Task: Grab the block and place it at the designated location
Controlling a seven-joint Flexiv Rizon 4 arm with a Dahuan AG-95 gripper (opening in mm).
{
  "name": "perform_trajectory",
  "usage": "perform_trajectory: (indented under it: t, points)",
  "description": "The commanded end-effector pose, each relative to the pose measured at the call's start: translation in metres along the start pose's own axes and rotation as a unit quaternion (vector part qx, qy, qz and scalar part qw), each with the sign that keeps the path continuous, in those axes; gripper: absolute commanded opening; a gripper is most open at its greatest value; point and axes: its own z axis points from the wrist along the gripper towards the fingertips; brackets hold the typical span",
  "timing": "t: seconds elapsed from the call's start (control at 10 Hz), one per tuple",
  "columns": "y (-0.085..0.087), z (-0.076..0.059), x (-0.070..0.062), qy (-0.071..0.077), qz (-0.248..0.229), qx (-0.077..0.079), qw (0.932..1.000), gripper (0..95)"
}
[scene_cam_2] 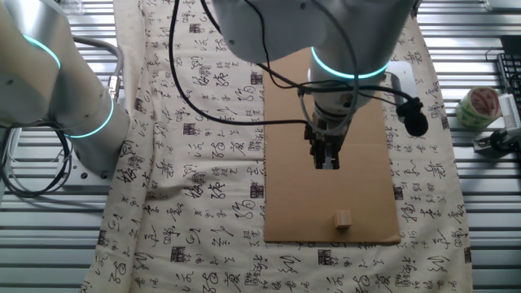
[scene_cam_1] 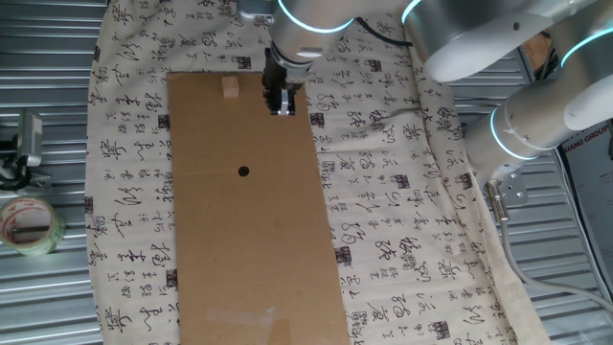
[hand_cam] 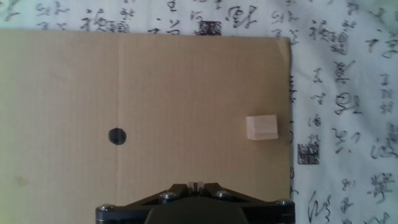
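End effector [scene_cam_1: 281,108] hovered clenched and empty over the cardboard sheet [scene_cam_1: 259,240] — block [scene_cam_1: 230,88] sat off to its side, near the sheet's end edge; black dot [scene_cam_1: 243,172] lay apart.

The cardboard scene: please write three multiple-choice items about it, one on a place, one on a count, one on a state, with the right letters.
1. Where is the block?
A. near one end of the cardboard
B. on the dot
C. on the cloth

2. How many black dots are on the cardboard?
A. one
B. two
C. three

3. What does the tool hold?
A. the block
B. nothing
C. the tape roll

Key: 1 A, the block sits by the cardboard's edge, apart from the dot. 2 A, only one dot shows. 3 B, the block lies on the cardboard beside the tool, and the fingers are together with nothing between them.
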Motion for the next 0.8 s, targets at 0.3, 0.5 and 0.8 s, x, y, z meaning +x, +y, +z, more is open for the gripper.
perform_trajectory:
  t: [0.3, 0.5, 0.8]
  points:
    - [-0.0005, 0.0005, 0.0004, 0.001, 0.000, -0.008, 1.0000, 0.0]
    - [-0.0005, 0.0005, 0.0004, 0.002, 0.003, -0.007, 1.0000, 0.0]
    - [-0.0005, 0.0005, 0.0004, 0.002, 0.008, -0.011, 0.9999, 0.0]
